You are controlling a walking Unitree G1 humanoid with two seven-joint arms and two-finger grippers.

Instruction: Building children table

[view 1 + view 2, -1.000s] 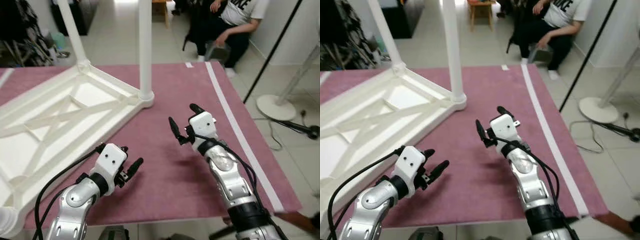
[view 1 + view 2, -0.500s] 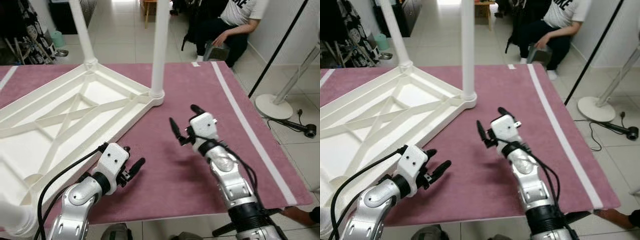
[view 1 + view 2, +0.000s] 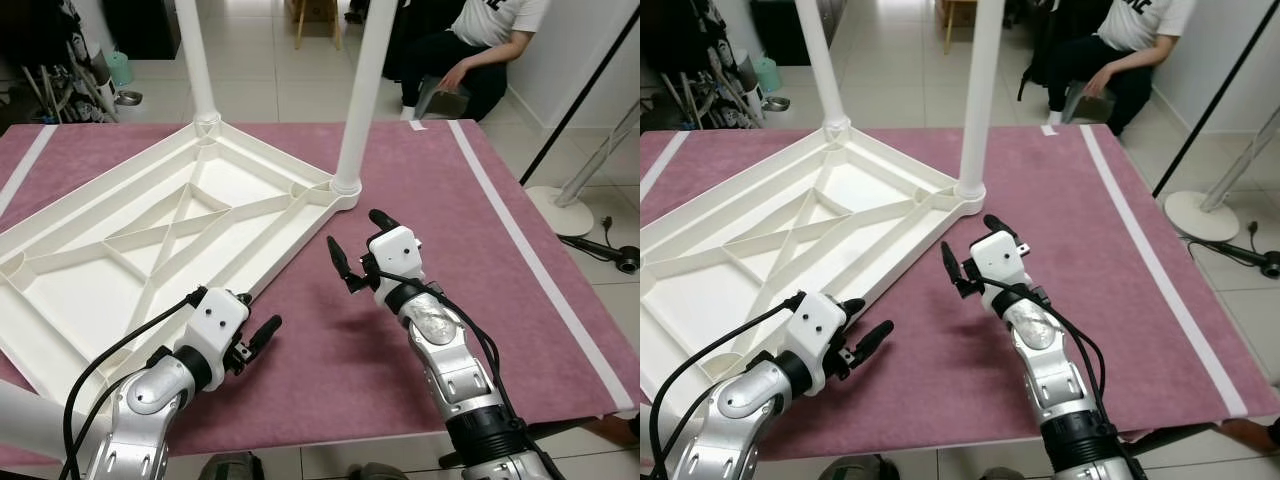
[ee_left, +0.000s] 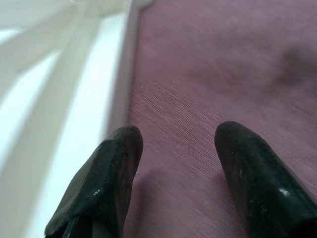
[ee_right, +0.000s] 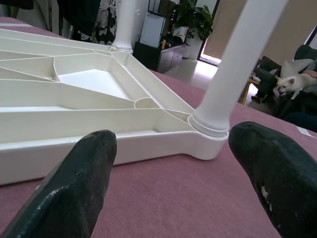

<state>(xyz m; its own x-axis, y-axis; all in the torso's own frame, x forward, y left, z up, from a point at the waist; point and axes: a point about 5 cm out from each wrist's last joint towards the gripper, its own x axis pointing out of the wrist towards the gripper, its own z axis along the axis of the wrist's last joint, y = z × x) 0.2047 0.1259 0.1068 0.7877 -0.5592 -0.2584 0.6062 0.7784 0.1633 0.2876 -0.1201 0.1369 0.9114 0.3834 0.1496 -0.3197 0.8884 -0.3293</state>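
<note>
A white children's table (image 3: 150, 235) lies upside down on a purple mat (image 3: 470, 260). Two white legs stand upright in its corners, one at the far corner (image 3: 195, 60) and one at the near right corner (image 3: 365, 90). My right gripper (image 3: 355, 240) hovers open over the mat, a short way in front of that near right leg (image 5: 233, 74). It holds nothing. My left gripper (image 3: 255, 340) is open and empty low over the mat, just beside the table frame's near edge (image 4: 119, 94).
A person (image 3: 480, 40) sits at the back right beyond the mat. A white stand base (image 3: 560, 210) and a slanted black pole (image 3: 580, 90) are on the floor at right. A white stripe (image 3: 530, 270) runs along the mat's right side. Another white leg (image 3: 20, 420) shows at bottom left.
The camera has turned, so more of the table frame shows and it sits further right in the picture. Both grippers stay open and hold about the same pose.
</note>
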